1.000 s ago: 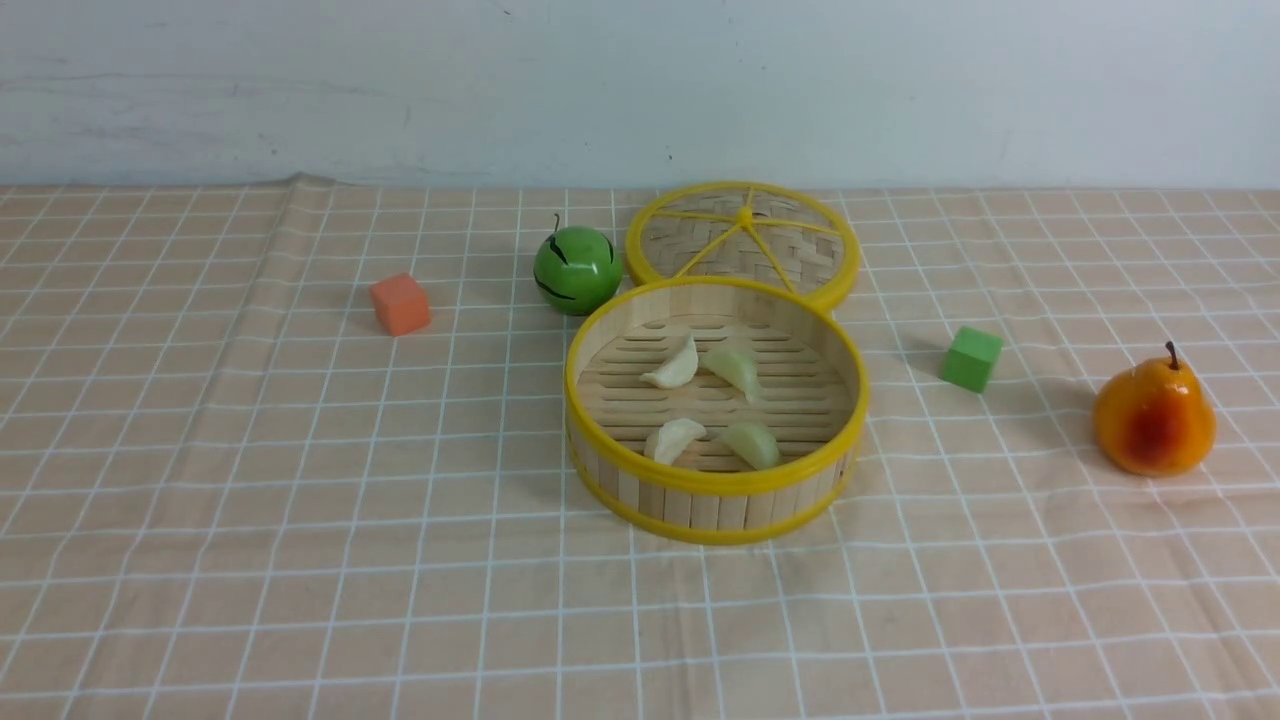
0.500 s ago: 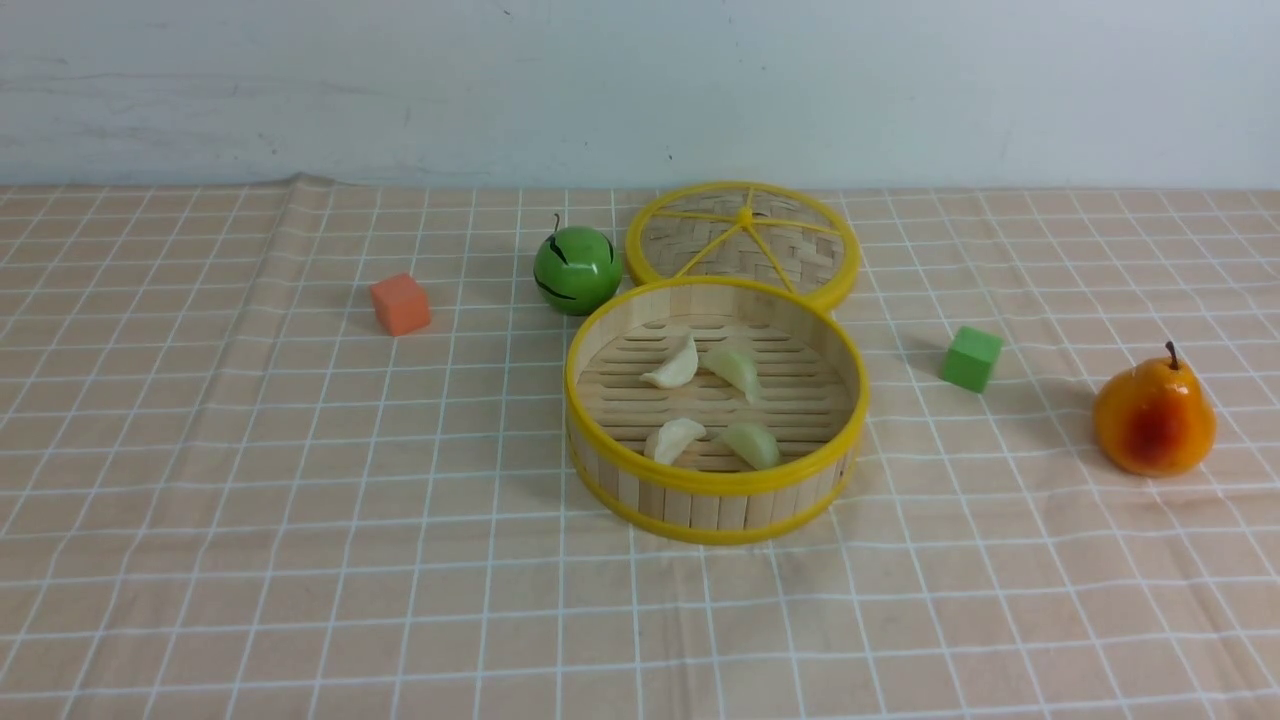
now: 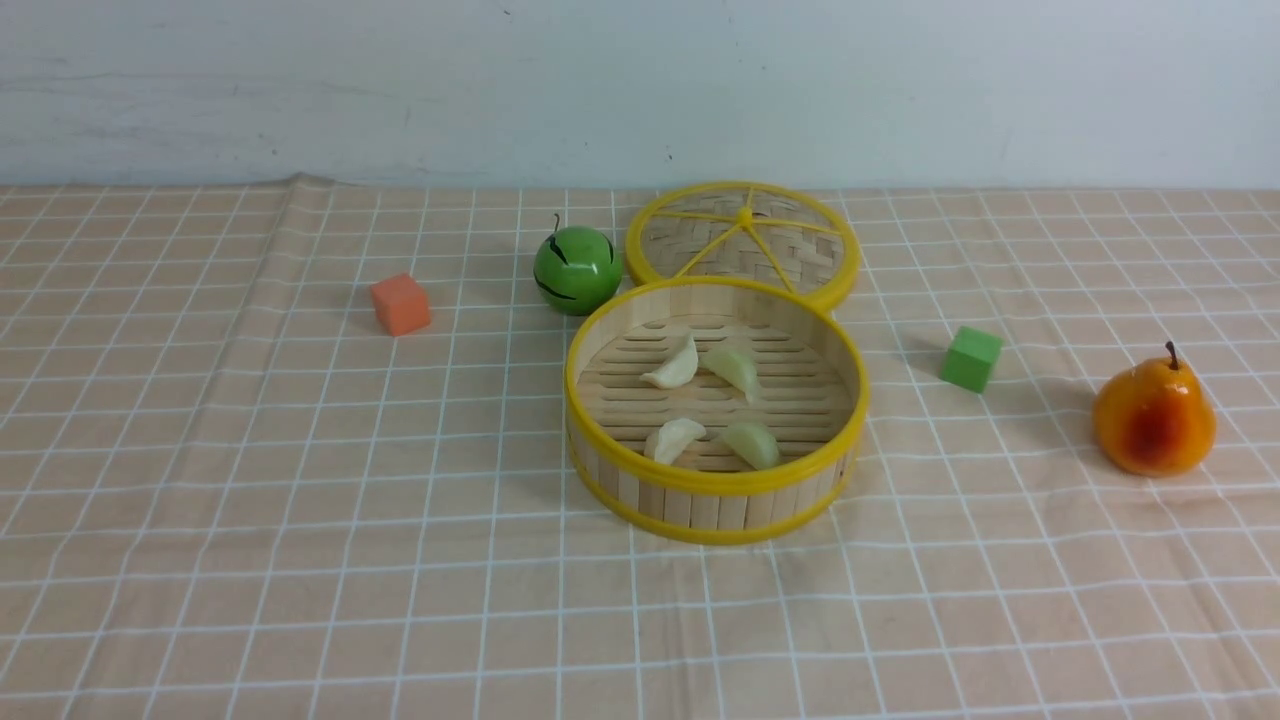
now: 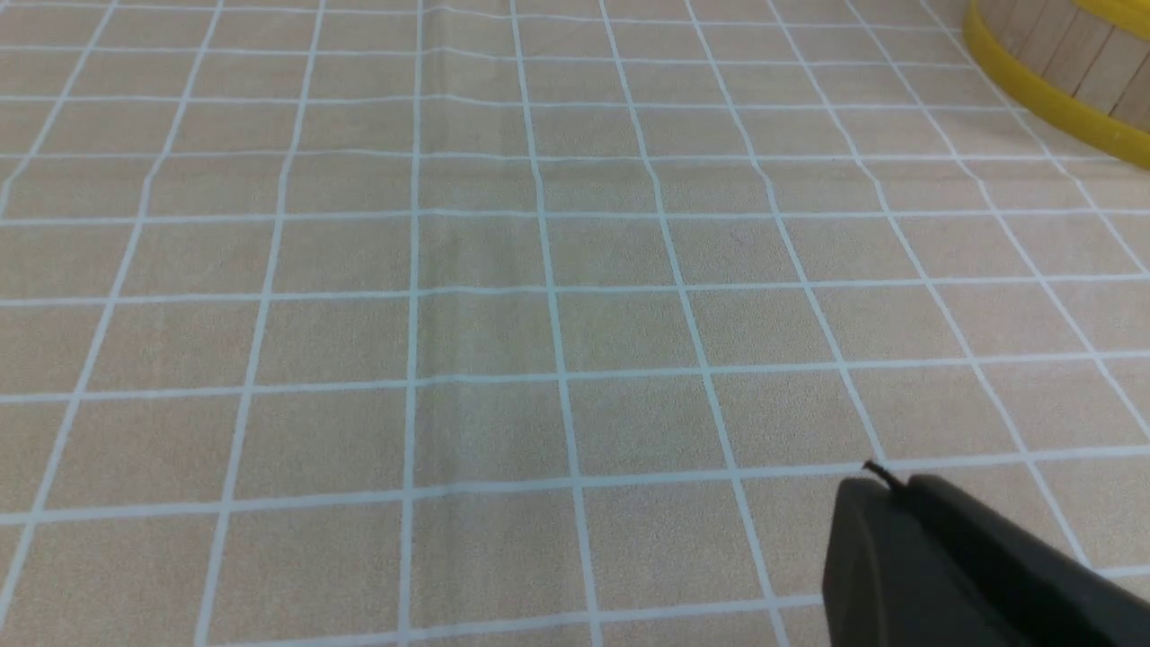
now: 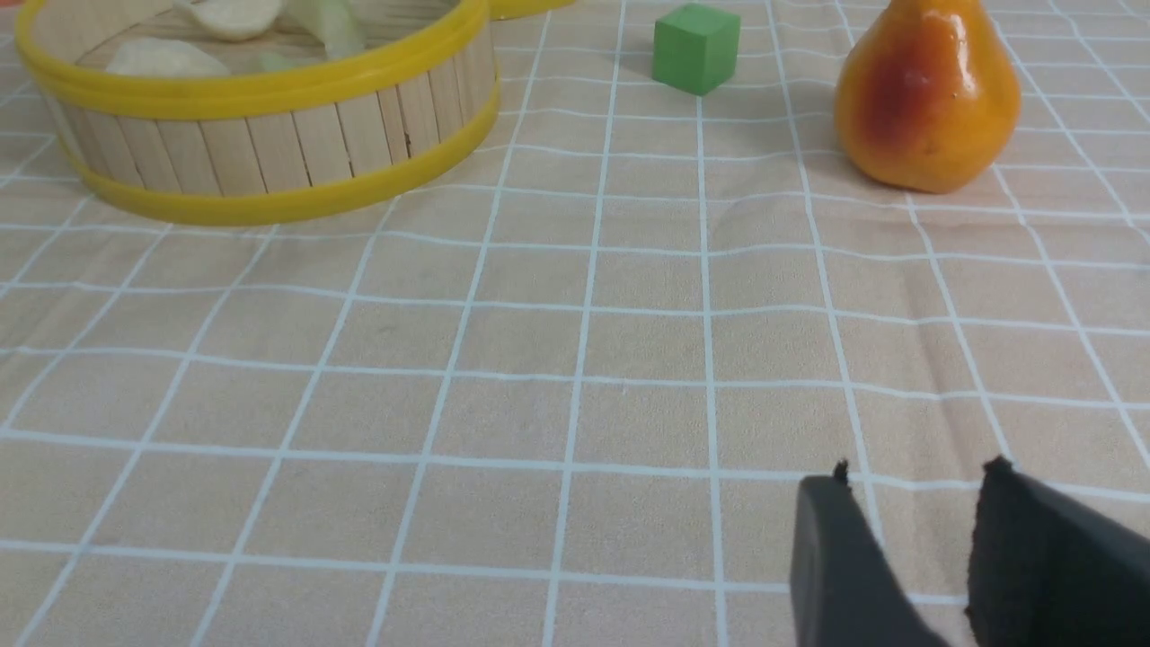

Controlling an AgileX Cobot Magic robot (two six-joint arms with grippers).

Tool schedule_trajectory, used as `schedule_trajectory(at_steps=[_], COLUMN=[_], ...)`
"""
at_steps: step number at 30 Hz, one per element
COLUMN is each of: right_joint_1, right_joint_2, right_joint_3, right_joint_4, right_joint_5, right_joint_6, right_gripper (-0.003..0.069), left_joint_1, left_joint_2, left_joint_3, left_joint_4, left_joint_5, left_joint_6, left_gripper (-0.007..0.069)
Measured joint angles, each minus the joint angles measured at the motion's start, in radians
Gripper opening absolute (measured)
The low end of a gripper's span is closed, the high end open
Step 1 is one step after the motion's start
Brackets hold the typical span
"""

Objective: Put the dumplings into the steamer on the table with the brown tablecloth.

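The left gripper (image 4: 885,490) has its two black fingers pressed together with no gap between them, and it holds nothing. It hangs over bare cloth (image 4: 503,296). In the left wrist view only a short arc of the steamer's (image 4: 1060,81) yellow lower rim and wooden wall shows, well apart from the gripper.

The right gripper (image 5: 912,481) stands partly open: a narrow gap of cloth shows between its two dark fingers (image 5: 831,557), and nothing sits between them. It also hangs over bare cloth, well apart from every object. Neither gripper appears in the front view.

Positions below use the front view as a clock face centred on the steamer (image 3: 716,500).

- The steamer stands on the counter (image 3: 200,560), near the middle of the brown gridded cloth.
- All four dumplings lie on the slatted floor inside the steamer: two in the far half, a cream one (image 3: 674,366) and a pale green one (image 3: 736,370), close together; two in the near half, a cream one (image 3: 674,438) and a pale green one (image 3: 752,444), close to the near wall.
- The flat woven lid (image 3: 742,240) lies at 12 o'clock, its near edge hidden behind the steamer's far rim.
- A green watermelon (image 3: 576,268) sits at 11 o'clock, just beside the lid.
- An orange cube (image 3: 400,303) sits at 10 o'clock, well apart.
- A green cube (image 3: 971,358) sits at 3 o'clock.
- An orange pear (image 3: 1153,415) stands upright beyond the green cube, also near 3 o'clock.
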Motion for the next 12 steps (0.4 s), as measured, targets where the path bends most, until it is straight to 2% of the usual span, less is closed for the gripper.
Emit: schedule_trajectory(at_steps=[12], right_joint_1=[0.0], right_joint_2=[0.0], right_joint_3=[0.0], right_joint_4=[0.0], right_joint_5=[0.0], right_joint_6=[0.0], right_gripper=[0.0238], left_joint_1=[0.0], left_joint_2=[0.0], left_joint_3=[0.0], left_joint_4=[0.0], left_joint_5=[0.0], left_joint_6=[0.0], left_gripper=[0.0028])
